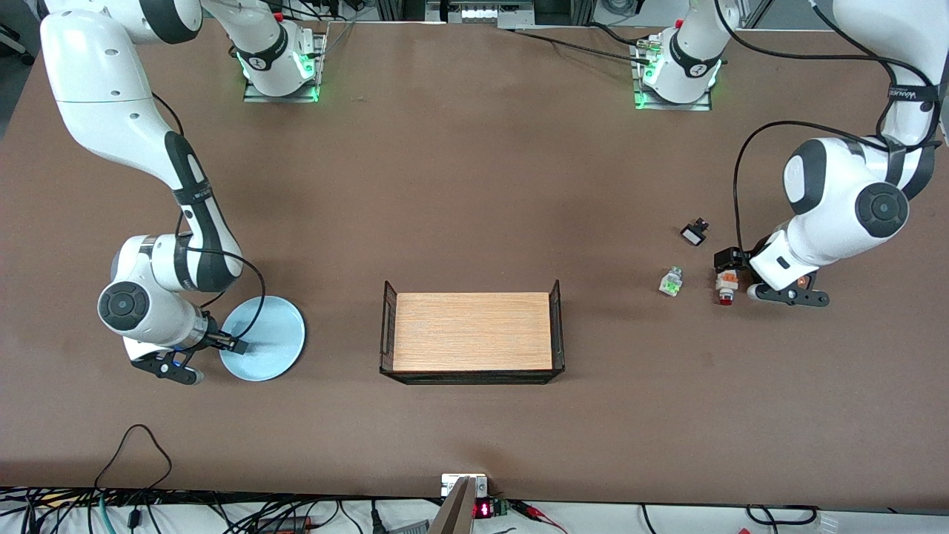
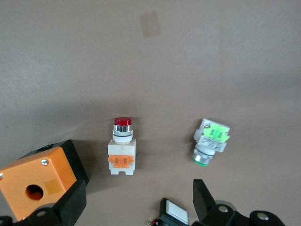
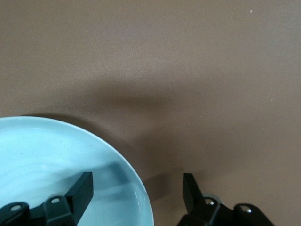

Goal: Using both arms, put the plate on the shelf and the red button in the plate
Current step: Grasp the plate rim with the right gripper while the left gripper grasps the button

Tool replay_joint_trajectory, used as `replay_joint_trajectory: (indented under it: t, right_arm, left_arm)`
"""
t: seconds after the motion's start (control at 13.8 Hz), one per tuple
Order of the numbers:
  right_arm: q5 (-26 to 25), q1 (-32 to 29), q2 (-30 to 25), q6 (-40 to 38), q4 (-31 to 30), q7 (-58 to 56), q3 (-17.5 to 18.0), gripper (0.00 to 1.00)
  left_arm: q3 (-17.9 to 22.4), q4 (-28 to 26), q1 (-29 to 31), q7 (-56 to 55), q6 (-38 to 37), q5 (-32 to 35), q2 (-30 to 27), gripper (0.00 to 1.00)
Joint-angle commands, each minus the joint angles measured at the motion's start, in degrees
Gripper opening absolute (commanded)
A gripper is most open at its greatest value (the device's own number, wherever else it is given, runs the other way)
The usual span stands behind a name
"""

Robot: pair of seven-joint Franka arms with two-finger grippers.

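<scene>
Pale-blue plate lies on the tabletop at the right arm's end; the right gripper straddles its rim, fingers spread, partly hidden. Red button lies below the wide-open, empty left gripper, mostly in plain view.

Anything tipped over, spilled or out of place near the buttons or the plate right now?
Nothing spilled or damaged. The red button and the green-capped button both lie on their sides on the table, apart from each other. The plate sits flat, its rim between the open right gripper fingers.
</scene>
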Motion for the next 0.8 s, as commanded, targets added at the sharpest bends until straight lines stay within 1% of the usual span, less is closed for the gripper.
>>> replay_joint_trajectory:
  t: [0.0,0.07,0.15,0.29,0.36,0.44,0.51,0.65,0.73]
  right_arm:
    - [0.55,-0.26,0.54,0.36,0.75,-0.41,0.27,0.85]
    - [0.63,-0.35,0.54,0.27,0.75,-0.58,0.27,0.84]
    - [0.72,-0.43,0.54,0.27,0.75,-0.84,0.27,0.71]
    - [0.72,-0.43,0.54,0.01,0.75,-0.93,0.27,0.54]
    - [0.81,-0.52,0.54,-0.08,0.75,-0.93,0.36,0.43]
    - [0.72,-0.43,0.54,-0.26,0.75,-0.93,0.36,0.34]
    - [0.72,-0.43,0.54,-0.43,0.66,-1.02,0.36,0.27]
    - [0.72,-0.52,0.54,-1.31,0.75,-1.28,0.36,0.19]
    - [0.72,-0.52,0.45,-2.01,0.75,-1.37,0.36,0.13]
  left_arm:
    - [-0.02,0.23,2.25,3.27,2.04,0.54,3.17,1.0]
    - [0.07,0.23,2.61,3.35,2.13,0.54,3.96,1.0]
    - [0.07,0.32,3.22,3.7,2.22,0.54,4.49,1.0]
    - [-0.02,0.24,3.58,5.19,3.8,0.54,5.98,1.0]
    - [-0.02,0.23,3.58,5.29,4.33,0.54,6.78,1.0]
    - [-0.02,0.23,3.58,5.29,4.77,0.54,7.22,1.0]
    - [-0.02,0.23,3.49,5.55,4.86,0.8,7.57,1.0]
    - [-0.02,0.32,3.23,8.0,4.95,1.77,8.19,1.0]
    - [-0.02,0.32,3.22,8.71,5.04,1.77,8.36,1.0]
